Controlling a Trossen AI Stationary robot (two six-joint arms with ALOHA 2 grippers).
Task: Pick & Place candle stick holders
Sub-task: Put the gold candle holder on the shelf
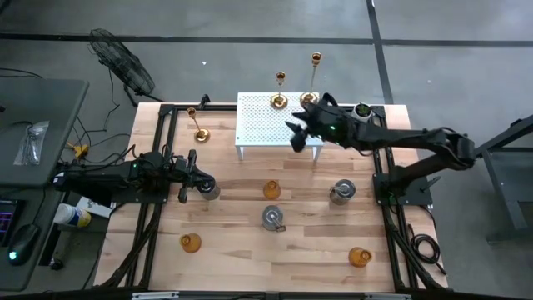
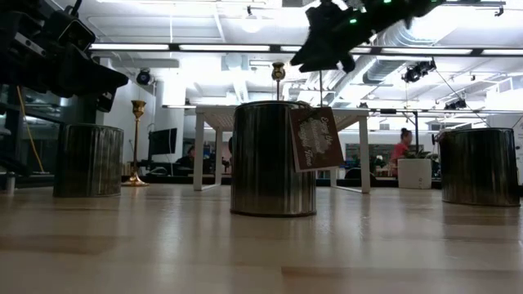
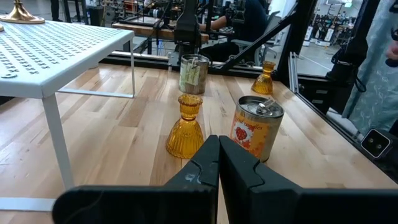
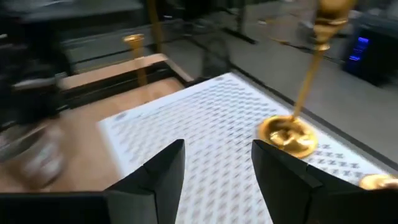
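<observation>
Two tall gold candle stick holders stand by their round bases on a white perforated stand. A third one stands on the table to its left. Silver jar-like holders and amber glass ones stand on the wood. My right gripper hangs open above the stand's right part, near a gold base, with nothing between its fingers. My left gripper is shut and level at the table's left, above the left silver jar.
A small plant in a white pot stands at the table's far right. Black frame rails run along both sides of the table. Bare wood lies along the near edge between the amber holders.
</observation>
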